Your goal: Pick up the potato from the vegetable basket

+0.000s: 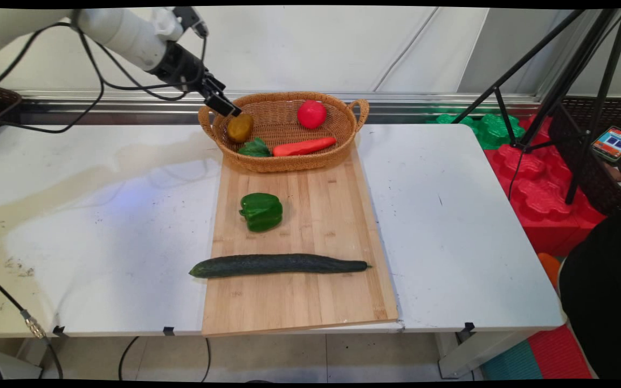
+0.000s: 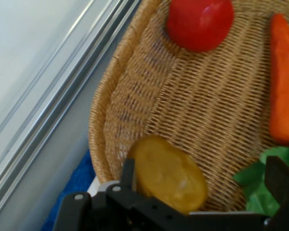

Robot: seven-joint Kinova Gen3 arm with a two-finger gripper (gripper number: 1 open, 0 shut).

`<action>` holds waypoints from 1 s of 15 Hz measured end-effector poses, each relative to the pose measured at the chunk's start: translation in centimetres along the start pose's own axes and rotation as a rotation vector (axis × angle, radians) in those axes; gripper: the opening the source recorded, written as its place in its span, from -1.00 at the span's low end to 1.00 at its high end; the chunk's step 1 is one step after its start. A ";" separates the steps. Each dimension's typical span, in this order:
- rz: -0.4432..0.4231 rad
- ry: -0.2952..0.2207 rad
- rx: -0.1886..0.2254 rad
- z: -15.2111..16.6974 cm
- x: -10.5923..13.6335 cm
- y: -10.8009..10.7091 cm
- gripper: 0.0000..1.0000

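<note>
Hand view shows the gripper [image 2: 202, 192] with its jaws spread wide, fingers above the potato [image 2: 168, 174], which lies on the basket [image 2: 202, 106] floor near the rim, not lifted. On the main view the potato [image 1: 240, 127] sits at 9 o'clock in the basket [image 1: 283, 161], tomato [image 1: 311, 113] at 1, carrot [image 1: 304, 146] at 5. Below, at 6 o'clock, a pepper [image 1: 261, 212] and cucumber [image 1: 278, 264] rest on the board [image 1: 332, 226].

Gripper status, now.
Gripper: open, holding nothing, fingers above the potato in the basket.
</note>
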 end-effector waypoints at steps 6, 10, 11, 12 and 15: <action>-0.019 -0.068 0.021 4.9 1.2 0.1 1.00; -0.033 -0.110 0.023 7.6 1.3 0.2 1.00; -0.036 -0.118 0.023 8.1 1.4 0.3 1.00; -0.040 -0.126 0.025 8.6 1.3 0.2 1.00; -0.055 -0.150 0.034 9.9 1.1 0.0 1.00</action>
